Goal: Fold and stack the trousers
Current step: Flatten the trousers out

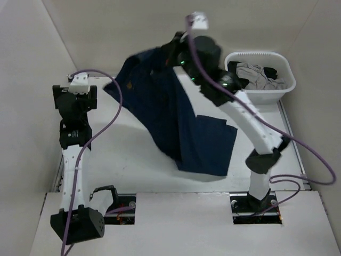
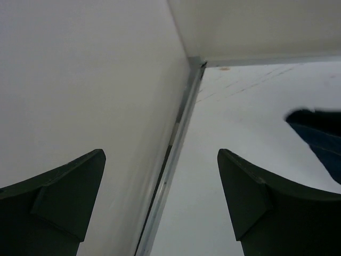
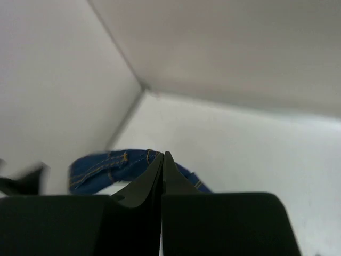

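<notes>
The dark navy jeans (image 1: 176, 117) hang above the worktop (image 1: 128, 154), suspended from the upper end. In the top view the gripped end sits at about 12 o'clock. The cloth spreads down across the centre, and the lower end reaches the worktop toward 5 o'clock. One corner of the cloth sticks out toward 10 o'clock.

The right pincer (image 1: 171, 53) is clenched on the upper edge of the jeans. In the right wrist view the two fingertips meet with no gap. A fold of blue denim with tan stitching passes behind them toward 9 o'clock.

The left pincer (image 1: 74, 97) is at 9 o'clock in the top view, apart from the jeans. It is released, with the fingers spread wide and nothing between them. In the left wrist view a dark edge of the jeans shows at 3 o'clock.

A white laundry basket (image 1: 285, 80) stands at 2 o'clock on the worktop, just beside the right arm. It contains a crumpled grey garment (image 1: 253, 74) and a black garment (image 1: 270, 71).
</notes>
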`<state>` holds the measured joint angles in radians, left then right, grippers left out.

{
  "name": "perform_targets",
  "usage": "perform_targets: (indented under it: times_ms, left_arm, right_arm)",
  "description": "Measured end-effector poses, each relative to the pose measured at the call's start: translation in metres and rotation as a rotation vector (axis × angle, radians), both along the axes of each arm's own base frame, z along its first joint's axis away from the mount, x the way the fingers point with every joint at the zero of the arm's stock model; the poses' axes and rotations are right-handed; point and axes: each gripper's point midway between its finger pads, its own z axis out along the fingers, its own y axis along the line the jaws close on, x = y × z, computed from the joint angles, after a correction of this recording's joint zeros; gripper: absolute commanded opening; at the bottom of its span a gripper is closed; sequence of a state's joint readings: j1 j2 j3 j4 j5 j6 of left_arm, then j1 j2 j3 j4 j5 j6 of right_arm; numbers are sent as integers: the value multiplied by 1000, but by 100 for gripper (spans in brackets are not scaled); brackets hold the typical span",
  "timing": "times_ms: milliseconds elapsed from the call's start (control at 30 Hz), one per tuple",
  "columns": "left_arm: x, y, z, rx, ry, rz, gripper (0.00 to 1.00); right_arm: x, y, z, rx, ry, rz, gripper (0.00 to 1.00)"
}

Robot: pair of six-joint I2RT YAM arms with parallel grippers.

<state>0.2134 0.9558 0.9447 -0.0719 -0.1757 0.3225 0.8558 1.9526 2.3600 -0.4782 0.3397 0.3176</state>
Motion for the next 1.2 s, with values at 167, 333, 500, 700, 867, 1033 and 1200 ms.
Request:
perform_targets:
  times_ms: [167,333,500,700,867,1033,1200]
  left_arm:
    - [38,-121,37,-24,35,-455,82]
    - [15,-269,21,-38,191,-917,82]
    - [-6,-360,-94,52,538,-1124,81]
    - [-47,-413,-198,139,802,-1289,79]
    - [-28,-421,-252,177,871,-1279,83]
    - [-2,-406,-290,201,907,-1204,74]
    - [2,-420,-300,202,898,-1225,1]
  right_arm:
    - [-69,-123,170,316,-289,-121,0]
    - [-118,-236,160,423,-322,-289,0]
    - [-121,-267,40,410,-121,-392,0]
    - [-133,-298,-132,292,226,-551,0]
    - [-152,-342,-121,416,183,-656,0]
    - [-157,-355,-114,477,164,-681,0]
    - [-141,-343,-133,445,233,-671,0]
